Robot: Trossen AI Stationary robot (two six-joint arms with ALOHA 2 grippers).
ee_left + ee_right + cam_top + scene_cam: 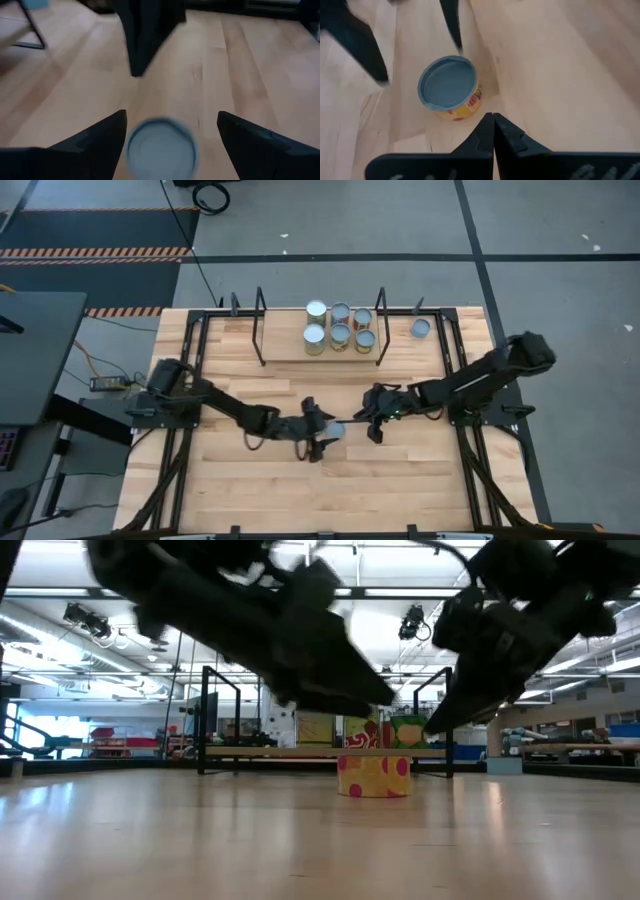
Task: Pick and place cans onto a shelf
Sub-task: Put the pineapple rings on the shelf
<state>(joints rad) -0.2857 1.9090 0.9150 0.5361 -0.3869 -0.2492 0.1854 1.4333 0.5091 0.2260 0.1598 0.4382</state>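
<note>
A can (pixel 449 85) with a pale-blue top and a yellow label stands upright on its base at the middle of the tabletop (pixel 400 480); the low view shows the can (pixel 375 775) too. My left gripper (pixel 170 145) is open, one finger on each side of this can (pixel 161 152), and no touch shows. My right gripper (pixel 493 119) is shut, close to the can's right side (pixel 336 430) and above the table. Several more cans (pixel 340 326) stand on the shelf (pixel 290 348) at the table's far side.
One lone can (pixel 421 328) stands on the table to the right of the shelf. A black metal frame (pixel 452 350) runs along the table's sides. Bare wood lies toward the near edge (pixel 330 500).
</note>
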